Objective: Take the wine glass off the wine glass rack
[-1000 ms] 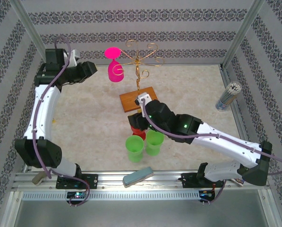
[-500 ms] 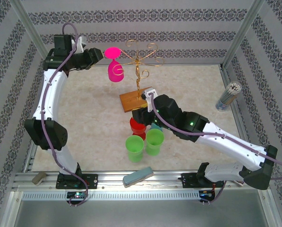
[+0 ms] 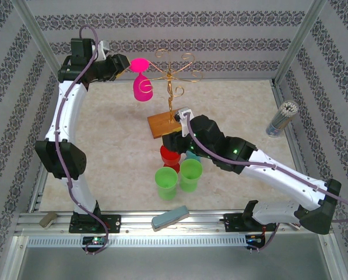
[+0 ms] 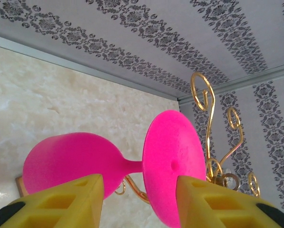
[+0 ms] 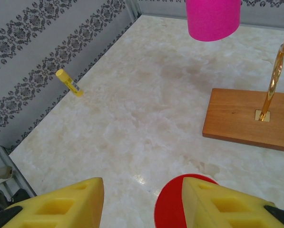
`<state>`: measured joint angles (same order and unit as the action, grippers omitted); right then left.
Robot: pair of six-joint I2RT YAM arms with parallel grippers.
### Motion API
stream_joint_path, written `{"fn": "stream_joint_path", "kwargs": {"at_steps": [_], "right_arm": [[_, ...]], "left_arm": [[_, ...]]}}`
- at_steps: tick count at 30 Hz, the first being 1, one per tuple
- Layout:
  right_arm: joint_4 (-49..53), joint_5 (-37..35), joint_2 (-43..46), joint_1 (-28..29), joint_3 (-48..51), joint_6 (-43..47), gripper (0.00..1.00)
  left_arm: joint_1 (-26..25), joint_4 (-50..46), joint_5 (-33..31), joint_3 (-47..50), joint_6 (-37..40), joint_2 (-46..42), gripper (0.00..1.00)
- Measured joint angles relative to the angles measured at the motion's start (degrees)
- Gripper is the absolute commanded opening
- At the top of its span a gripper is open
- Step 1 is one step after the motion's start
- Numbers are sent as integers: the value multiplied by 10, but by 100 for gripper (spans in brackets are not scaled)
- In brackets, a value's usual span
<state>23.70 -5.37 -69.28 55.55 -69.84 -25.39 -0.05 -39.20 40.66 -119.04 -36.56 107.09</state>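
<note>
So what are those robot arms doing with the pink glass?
The left gripper is up at the pink wine glass, which hangs upside down on the gold wine glass rack. Its jaws stand open beside the glass's foot, not gripping yet. The right gripper hovers open and empty, high above a red cup near the rack's wooden base.

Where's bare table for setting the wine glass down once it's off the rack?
Bare tabletop between the left arm and the rack base, and between that base and the jar of sticks. Crowded in front of the base: cups, right arm.
</note>
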Motion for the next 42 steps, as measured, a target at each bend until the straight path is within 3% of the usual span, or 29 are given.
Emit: {"fn": "stream_joint_path", "kwargs": {"at_steps": [19, 37, 42], "right_arm": [[0, 10, -3, -15, 0, -2, 47], [0, 17, -3, -18, 3, -3, 47], [0, 18, -3, -18, 3, -3, 47]], "left_arm": [[-15, 12, 11, -23, -15, 33, 33], [-15, 23, 14, -24, -18, 33, 15], [-15, 35, 24, -31, -26, 33, 5]]}}
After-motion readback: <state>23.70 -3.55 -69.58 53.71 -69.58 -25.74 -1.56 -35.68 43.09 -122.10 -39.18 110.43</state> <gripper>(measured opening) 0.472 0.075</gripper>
